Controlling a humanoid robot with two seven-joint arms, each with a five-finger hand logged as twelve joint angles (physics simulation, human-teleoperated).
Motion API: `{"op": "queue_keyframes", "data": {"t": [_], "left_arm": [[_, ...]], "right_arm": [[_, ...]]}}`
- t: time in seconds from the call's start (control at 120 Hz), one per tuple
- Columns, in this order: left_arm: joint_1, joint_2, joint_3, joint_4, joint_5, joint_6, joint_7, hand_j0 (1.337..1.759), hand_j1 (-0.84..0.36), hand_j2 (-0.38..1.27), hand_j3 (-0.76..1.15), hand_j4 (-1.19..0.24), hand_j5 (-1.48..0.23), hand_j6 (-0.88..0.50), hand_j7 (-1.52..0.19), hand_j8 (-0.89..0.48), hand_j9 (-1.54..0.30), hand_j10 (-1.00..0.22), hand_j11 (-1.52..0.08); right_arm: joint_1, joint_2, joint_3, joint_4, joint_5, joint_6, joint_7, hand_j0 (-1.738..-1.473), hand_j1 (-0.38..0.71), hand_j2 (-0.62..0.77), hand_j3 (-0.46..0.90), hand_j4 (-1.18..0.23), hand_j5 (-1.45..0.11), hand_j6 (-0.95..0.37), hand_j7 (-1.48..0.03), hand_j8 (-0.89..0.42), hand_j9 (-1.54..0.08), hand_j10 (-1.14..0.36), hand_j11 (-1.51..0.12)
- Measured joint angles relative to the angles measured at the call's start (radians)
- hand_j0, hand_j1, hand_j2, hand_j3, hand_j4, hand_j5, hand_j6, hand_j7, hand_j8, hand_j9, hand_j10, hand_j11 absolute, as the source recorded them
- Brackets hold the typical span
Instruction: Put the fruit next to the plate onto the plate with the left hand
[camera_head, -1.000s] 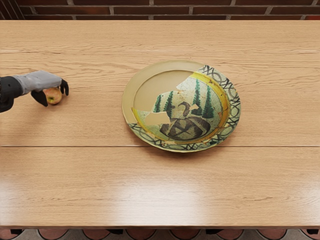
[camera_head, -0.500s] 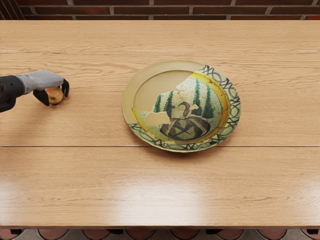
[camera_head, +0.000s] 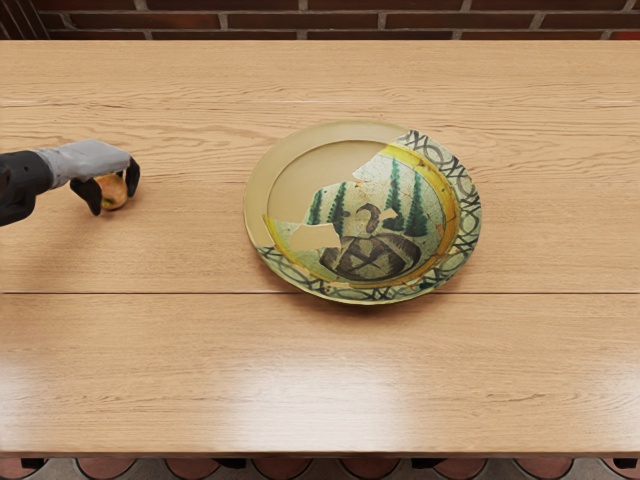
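Wide look from the head cam: the big wooden table fills nearly the whole shot, planks running left to right, glare on the near plank. A strip of brick wall runs along the top edge, cut off by the frame.

Mid-table, a bit right of centre, sits the plate. It's round and shallow, w/ a plain yellowish rim on the left part and a dark looping band on the right and bottom rim. Inside are green pine trees, a yellow arc & a dark knot-like figure, painted in broken-looking patches. All of it reads as picture and pattern.

Over to the far left: the left arm comes in from the left edge, its black forearm cut by the frame. The grey back of the left hand faces up.

And there's the fruit, small, yellow-orange w/ a red blush, tucked right under the palm. The hand is curled down over it, black thumb on the fruit's left side, black fingers hooked round its right. So it's closed on the fruit, not spread.

The fruit is well apart from the plate, out to the plate's left, w/ bare wood between them. The palm hides its top and only the lower front shows. Can't tell if it's touching the table or just off it, but the fruit is an apple
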Motion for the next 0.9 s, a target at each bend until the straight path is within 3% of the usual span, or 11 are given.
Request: {"op": "queue_keyframes", "data": {"t": [0.275,0.508,0.583,0.9], "left_arm": [[-0.025,-0.008,0.002,-0.007,-0.087,-0.007,0.0,1.654,-0.32,0.59,0.0,-0.71,-1.03,-0.41,-1.01,-0.34,-1.0,-0.62,-1.0],[-0.102,-0.022,-0.002,-0.1,-0.228,-0.024,0.0,1.655,-0.31,0.55,0.0,-0.72,-1.04,-0.4,-1.03,-0.33,-1.0,-0.61,-1.01],[-0.107,-0.049,-0.002,-0.119,-0.279,-0.026,0.001,1.655,-0.32,0.58,0.0,-0.73,-1.03,-0.4,-1.03,-0.37,-1.0,-0.62,-1.01],[-0.171,-0.136,-0.045,-0.136,-0.43,-0.056,0.001,1.655,-0.34,0.63,0.0,-0.73,-1.09,-0.4,-1.05,-0.32,-1.03,-0.6,-1.03]], "right_arm": [[0.0,0.0,0.0,0.0,0.0,0.0,0.0,-1.658,-0.35,0.0,0.0,0.0,0.0,0.0,0.0,0.0,0.0,0.0,0.0],[0.0,0.0,0.0,0.0,0.0,0.0,0.0,-1.658,-0.35,0.0,0.0,0.0,0.0,0.0,0.0,0.0,0.0,0.0,0.0],[0.0,0.0,0.0,0.0,0.0,0.0,0.0,-1.658,-0.35,0.0,0.0,0.0,0.0,0.0,0.0,0.0,0.0,0.0,0.0],[0.0,0.0,0.0,0.0,0.0,0.0,0.0,-1.658,-0.35,0.0,0.0,0.0,0.0,0.0,0.0,0.0,0.0,0.0,0.0]]}}
